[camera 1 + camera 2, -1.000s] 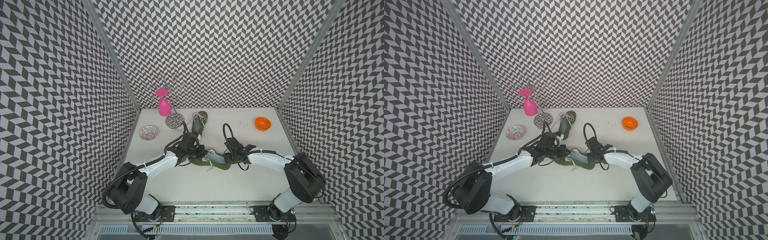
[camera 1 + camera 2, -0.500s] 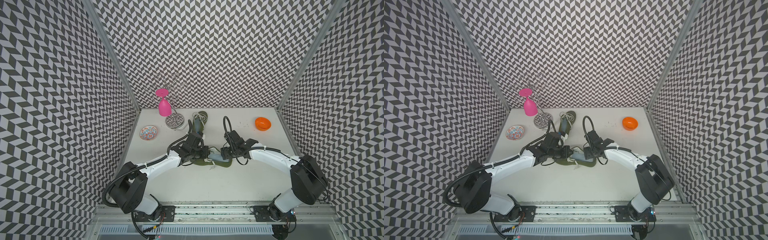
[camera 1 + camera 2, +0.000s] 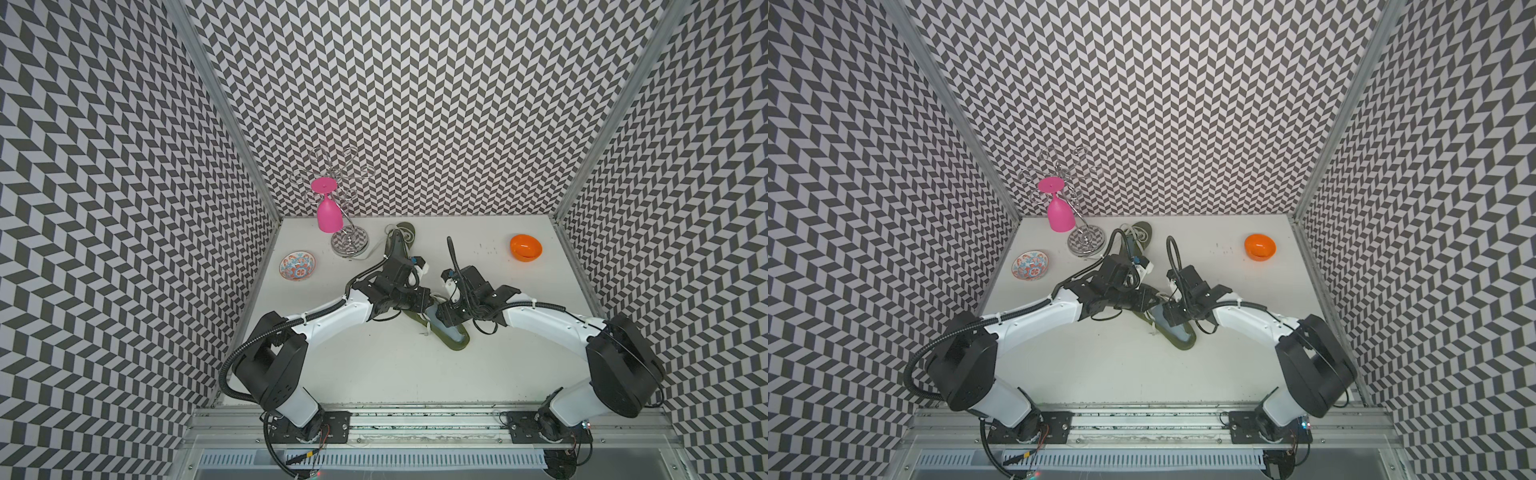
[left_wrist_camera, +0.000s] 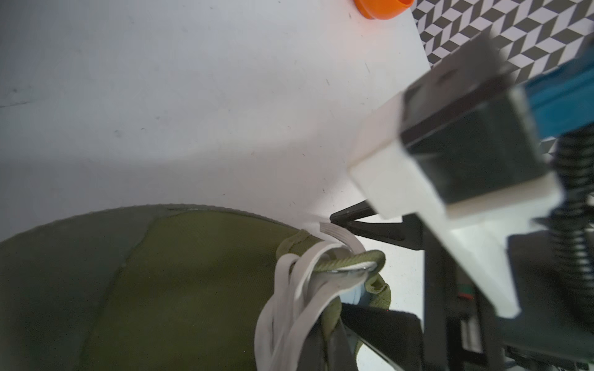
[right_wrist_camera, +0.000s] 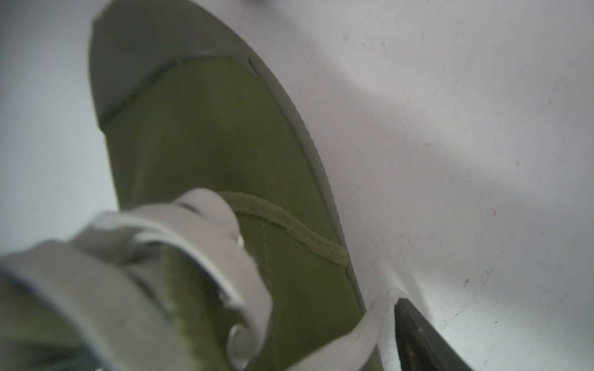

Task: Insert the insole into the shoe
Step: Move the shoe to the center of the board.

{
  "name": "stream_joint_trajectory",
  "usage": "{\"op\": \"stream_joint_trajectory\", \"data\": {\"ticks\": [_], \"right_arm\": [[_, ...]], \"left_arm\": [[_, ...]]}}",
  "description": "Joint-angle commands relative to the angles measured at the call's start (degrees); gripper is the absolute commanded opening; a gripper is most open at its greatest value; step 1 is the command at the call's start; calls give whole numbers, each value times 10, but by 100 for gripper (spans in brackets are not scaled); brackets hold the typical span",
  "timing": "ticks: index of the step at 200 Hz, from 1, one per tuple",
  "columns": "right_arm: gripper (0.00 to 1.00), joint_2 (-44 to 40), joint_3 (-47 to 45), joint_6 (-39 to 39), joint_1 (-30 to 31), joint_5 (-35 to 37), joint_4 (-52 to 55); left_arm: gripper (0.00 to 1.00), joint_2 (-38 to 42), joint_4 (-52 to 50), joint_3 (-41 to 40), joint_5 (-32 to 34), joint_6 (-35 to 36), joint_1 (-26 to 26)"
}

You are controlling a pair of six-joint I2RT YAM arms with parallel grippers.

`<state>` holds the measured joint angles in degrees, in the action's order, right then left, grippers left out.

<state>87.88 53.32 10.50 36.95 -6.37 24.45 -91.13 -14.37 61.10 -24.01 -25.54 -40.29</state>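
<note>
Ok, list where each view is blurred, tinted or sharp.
Right wrist view: laces nearest the lens are smeared, shoe toe soft. Left wrist view: shoe weave fairly sharp, the right arm's white-and-black block defocused, orange bowl tints the table. Both top views: sharp throughout.

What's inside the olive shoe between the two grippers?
A pale blue insole shows in the heel end of the olive shoe. Further forward the right gripper and left gripper cover the opening, so how far in it reaches can't be seen.

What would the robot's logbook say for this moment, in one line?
shoe: olive, sole down | insole: pale blue, visible inside shoe | left hand: shut, at shoe | right hand: over insole, grip unclear
</note>
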Motion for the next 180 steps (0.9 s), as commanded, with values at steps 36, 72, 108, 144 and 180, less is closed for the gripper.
{"op": "stream_joint_trajectory", "data": {"ticks": [36,72,108,144,180], "right_arm": [[11,-29,-33,62,-2,0,-43],[4,-6,-5,116,-24,-6,-21],[2,18,16,131,-84,-35,-16],[0,70,42,160,-139,-69,-58],[0,138,99,234,-147,-106,-100]], "left_arm": [[0,-32,0,71,-17,54,-6],[25,-35,8,86,32,38,3],[50,-16,9,104,32,32,23],[51,34,32,67,78,-31,77],[51,85,27,3,180,-71,134]]}}
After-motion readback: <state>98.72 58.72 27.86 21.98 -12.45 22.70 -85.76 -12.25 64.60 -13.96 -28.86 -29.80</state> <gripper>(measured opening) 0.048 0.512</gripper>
